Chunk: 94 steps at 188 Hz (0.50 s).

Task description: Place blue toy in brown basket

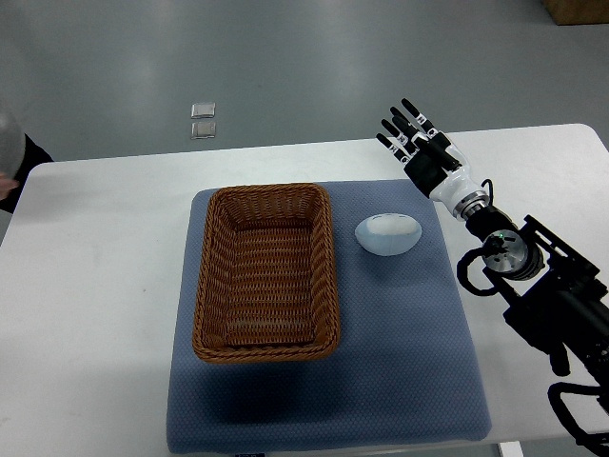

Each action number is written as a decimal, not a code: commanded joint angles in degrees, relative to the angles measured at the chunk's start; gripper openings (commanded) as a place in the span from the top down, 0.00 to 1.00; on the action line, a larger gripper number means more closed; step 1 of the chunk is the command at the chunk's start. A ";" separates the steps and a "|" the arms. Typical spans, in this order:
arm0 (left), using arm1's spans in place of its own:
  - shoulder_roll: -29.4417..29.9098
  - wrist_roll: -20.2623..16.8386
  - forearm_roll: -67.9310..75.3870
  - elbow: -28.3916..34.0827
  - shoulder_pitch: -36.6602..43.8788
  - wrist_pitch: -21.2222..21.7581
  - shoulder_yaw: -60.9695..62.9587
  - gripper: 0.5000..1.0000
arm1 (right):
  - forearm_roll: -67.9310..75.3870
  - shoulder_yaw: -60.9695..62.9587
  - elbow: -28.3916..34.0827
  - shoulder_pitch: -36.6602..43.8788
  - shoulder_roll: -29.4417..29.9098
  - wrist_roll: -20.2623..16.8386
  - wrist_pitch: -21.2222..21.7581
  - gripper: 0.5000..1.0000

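Right hand (416,140) hovers empty, fingers extended, with the blue toy (388,234) below-left of it beside the empty brown basket (265,272), apparently staged for pickup

We lose the right arm (557,314) at the picture's right and bottom edges, so its upper part is out of sight. The table (95,286) runs off the left edge and the bottom, and the near edge of the blue mat (419,381) is partly clipped at the bottom. At the far left a blurred grey and dark shape (11,157) is cut by the edge; we cannot tell what it is. Two small clear squares (203,120) on the floor are too small to identify. A brown box corner (579,9) is cut off at the top right.
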 commanded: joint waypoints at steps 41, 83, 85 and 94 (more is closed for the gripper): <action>0.00 -0.09 0.00 -0.03 0.00 0.00 -0.09 0.00 | -0.09 -0.41 0.08 0.23 -0.16 -0.04 0.01 0.18; 0.00 0.00 0.00 -0.03 0.00 0.00 -0.36 0.00 | -1.32 -1.56 0.35 1.64 -2.01 -0.74 0.18 0.18; 0.00 0.00 0.00 -0.03 0.00 0.00 -0.36 0.00 | -1.50 -1.91 0.35 1.90 -2.36 -0.91 0.18 0.18; 0.00 0.00 0.00 0.06 0.00 0.00 -0.44 0.00 | -2.55 -4.54 0.35 3.39 -4.46 -2.06 0.18 0.18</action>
